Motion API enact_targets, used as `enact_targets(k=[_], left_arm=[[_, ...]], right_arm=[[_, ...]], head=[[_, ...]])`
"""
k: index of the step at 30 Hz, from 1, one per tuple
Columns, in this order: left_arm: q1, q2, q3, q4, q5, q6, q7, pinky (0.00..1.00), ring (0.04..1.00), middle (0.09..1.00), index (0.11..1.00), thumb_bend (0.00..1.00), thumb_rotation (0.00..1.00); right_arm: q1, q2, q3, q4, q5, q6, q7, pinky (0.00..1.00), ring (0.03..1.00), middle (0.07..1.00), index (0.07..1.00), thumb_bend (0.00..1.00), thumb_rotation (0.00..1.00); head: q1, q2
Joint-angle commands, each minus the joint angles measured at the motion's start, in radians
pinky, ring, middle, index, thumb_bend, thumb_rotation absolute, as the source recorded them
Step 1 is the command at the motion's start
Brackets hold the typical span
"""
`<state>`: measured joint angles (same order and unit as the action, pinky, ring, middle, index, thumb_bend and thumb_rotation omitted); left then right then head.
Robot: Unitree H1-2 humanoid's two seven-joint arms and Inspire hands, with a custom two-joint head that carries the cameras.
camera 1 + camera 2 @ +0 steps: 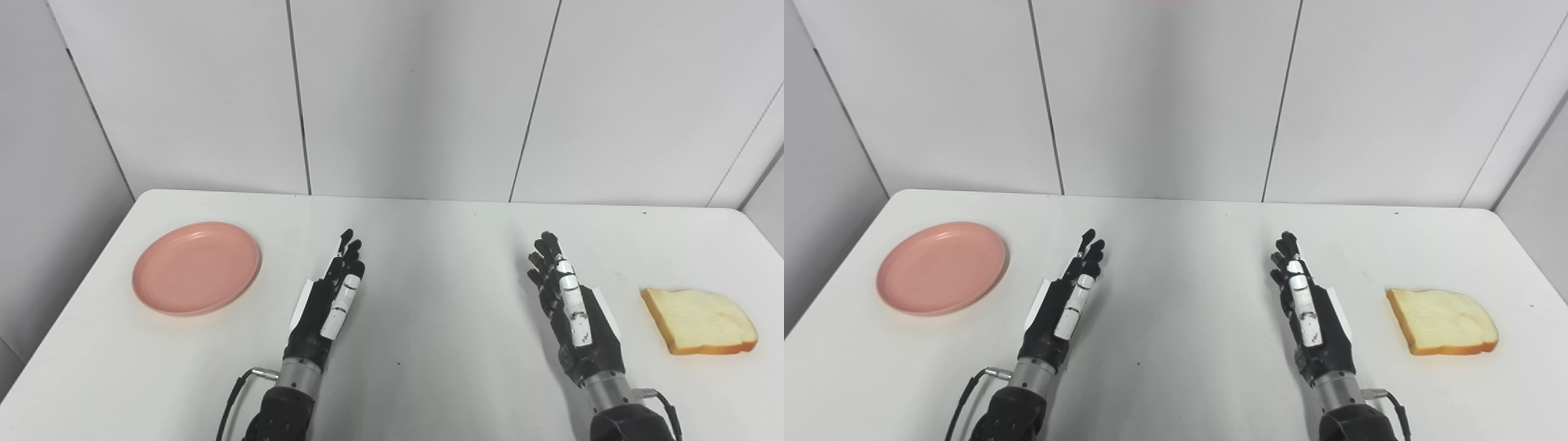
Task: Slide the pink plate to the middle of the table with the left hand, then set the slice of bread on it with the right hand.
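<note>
Both hands are over the white table, edge-on with palms turned toward each other, and neither holds anything. The left hand has its fingers stretched straight out and lying close beside one another, pointing toward the far wall; nothing is between them. The right hand is in the same pose, its fingers extended forward and empty.

The pink plate sits well off to the outer side of the left fingers, about level with their tips, near the table's left edge. It is upright, empty and apart from the hand, with bare tabletop between them.

The slice of bread lies flat on the table to the outer side of the right hand, behind the level of its fingertips and roughly alongside the palm. It is near the table's right side, not touching the hand. Its brown crust faces the near edge and the side toward the hand.

Between the two sets of fingers the tabletop is bare white, with a few tiny dark specks.
</note>
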<state>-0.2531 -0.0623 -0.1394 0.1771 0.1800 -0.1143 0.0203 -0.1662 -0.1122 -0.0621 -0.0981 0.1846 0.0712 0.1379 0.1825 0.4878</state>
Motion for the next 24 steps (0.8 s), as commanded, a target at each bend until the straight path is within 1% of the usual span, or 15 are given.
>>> enact_targets(k=[1,7,12,15,19,24], left_arm=[[-0.024,-0.006,-0.004,-0.030,0.014,-0.037,0.014,0.94,0.957,0.957,0.969,0.58,1.00],[-0.024,-0.001,-0.004,-0.027,0.016,-0.041,0.009,0.94,0.953,0.954,0.967,0.59,1.00],[-0.024,-0.005,-0.002,-0.036,0.004,-0.026,0.001,0.95,0.963,0.962,0.971,0.59,1.00],[-0.029,0.001,-0.005,-0.024,0.014,-0.042,0.002,0.95,0.964,0.964,0.975,0.59,1.00],[-0.028,0.001,-0.005,-0.025,0.018,-0.034,0.005,0.94,0.962,0.962,0.975,0.58,1.00],[-0.027,0.000,-0.003,-0.022,0.012,-0.040,0.005,0.94,0.961,0.961,0.973,0.59,1.00]], right_arm=[[-0.024,-0.003,0.000,-0.038,0.000,0.004,-0.004,1.00,1.000,1.000,1.000,0.34,1.00],[-0.023,0.001,-0.003,-0.036,0.012,-0.001,-0.002,1.00,1.000,1.000,1.000,0.34,1.00],[-0.022,0.000,0.000,-0.037,0.006,0.001,-0.006,1.00,1.000,1.000,1.000,0.35,1.00],[-0.021,-0.007,0.001,-0.036,0.002,0.000,-0.002,1.00,1.000,1.000,1.000,0.35,1.00],[-0.019,-0.009,0.002,-0.039,-0.002,0.001,-0.001,1.00,1.000,1.000,1.000,0.36,1.00],[-0.023,-0.005,0.000,-0.034,-0.001,-0.001,-0.004,1.00,1.000,1.000,1.000,0.36,1.00]], head=[[0.000,0.001],[-0.001,0.000],[-0.001,0.000],[-0.001,0.000],[-0.001,0.000],[-0.001,-0.001]])
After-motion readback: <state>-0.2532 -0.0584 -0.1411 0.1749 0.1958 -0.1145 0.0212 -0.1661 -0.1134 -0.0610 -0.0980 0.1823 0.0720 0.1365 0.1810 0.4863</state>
